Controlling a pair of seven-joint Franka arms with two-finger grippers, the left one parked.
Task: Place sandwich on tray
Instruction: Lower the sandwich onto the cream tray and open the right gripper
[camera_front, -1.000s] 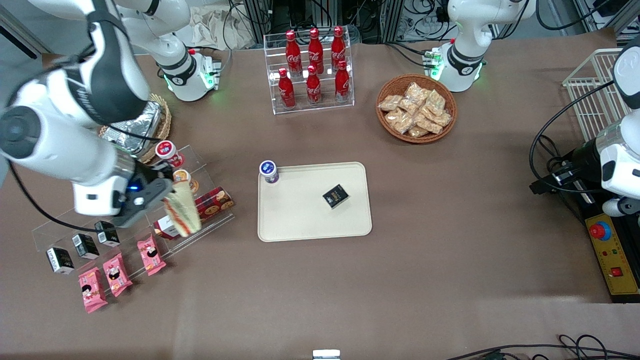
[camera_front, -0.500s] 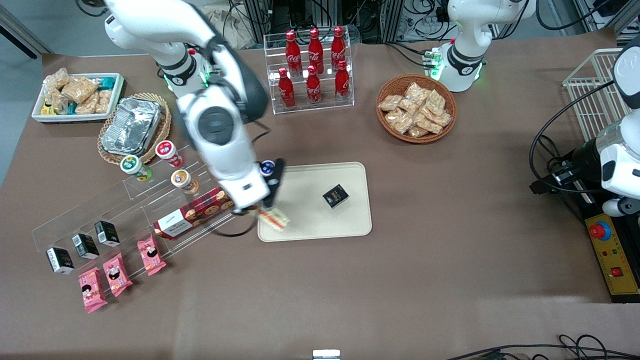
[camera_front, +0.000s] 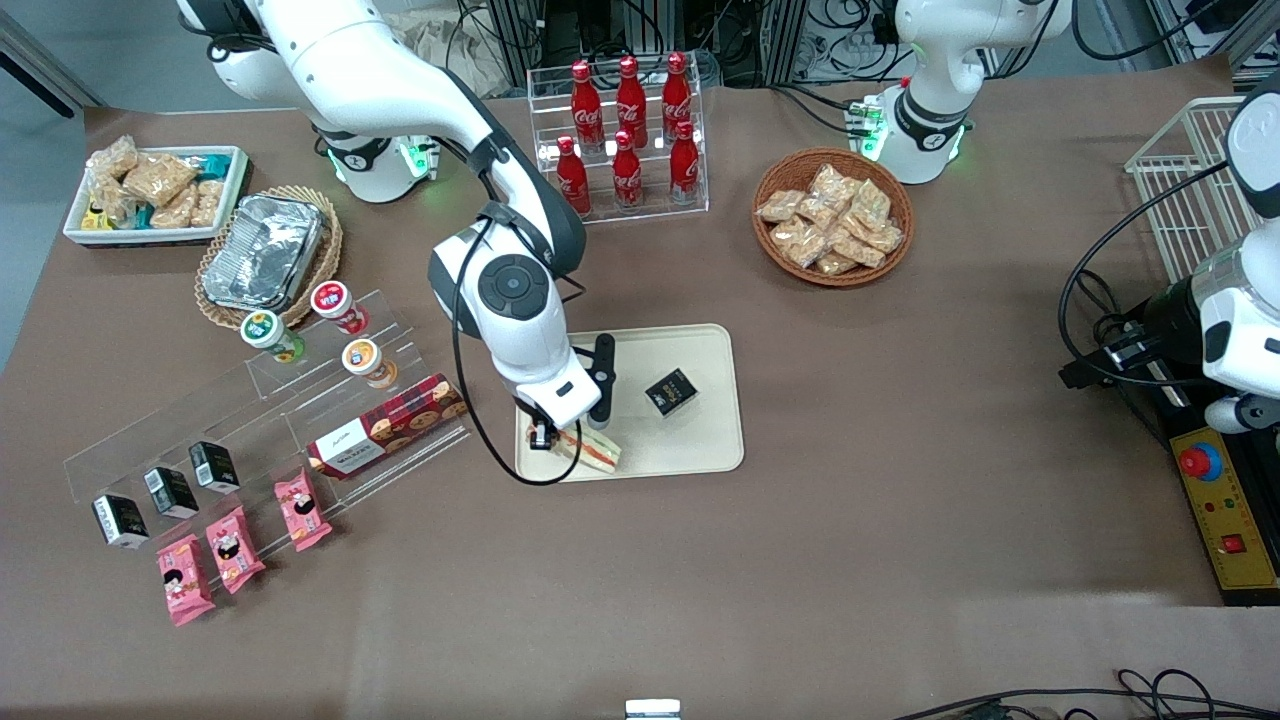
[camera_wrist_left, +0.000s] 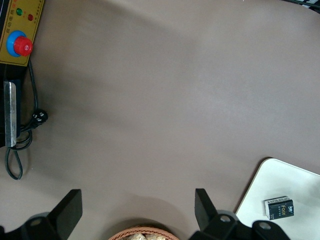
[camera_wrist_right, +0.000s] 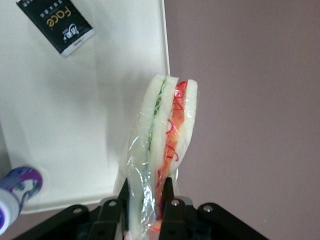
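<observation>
- Cream-beige plastic is what we're aiming for, and we're basically there: our gripper (camera_front: 562, 432) hangs over the tray (camera_front: 700, 345) at the corner nearest the front camera, toward the working arm's end.
- Jaws are clamped on the sandwich (camera_wrist_right: 162, 145), pinching it by one end of the wedge. The wrist view shows the fingers (camera_wrist_right: 169, 192) squeezing the wrap tight.
- The sandwich (camera_front: 592, 449) sits right over the tray's edge. Its tip looks to overhang the rim (camera_wrist_right: 165, 60) onto brown table, and we can't tell if it's touching down yet or just hovering.
- Our read: carry is done; what's left is nudging it inward, setting it down and letting go.
- Already on the tray: a small black box (camera_front: 671, 391), well apart from the sandwich, so not really in the way. A blue-capped cup (camera_wrist_right: 15, 192) shows at another corner in the wrist view, but the arm hides it from the front.
- Nearby clutter: the red cookie box (camera_front: 388, 424) on the clear shelf, pink snack packets (camera_front: 236, 537), cola bottles (camera_front: 628, 130) and a snack basket (camera_front: 832, 216), all clear of the drop spot.
- Main risk we see is dropping it half off the rim.
</observation>
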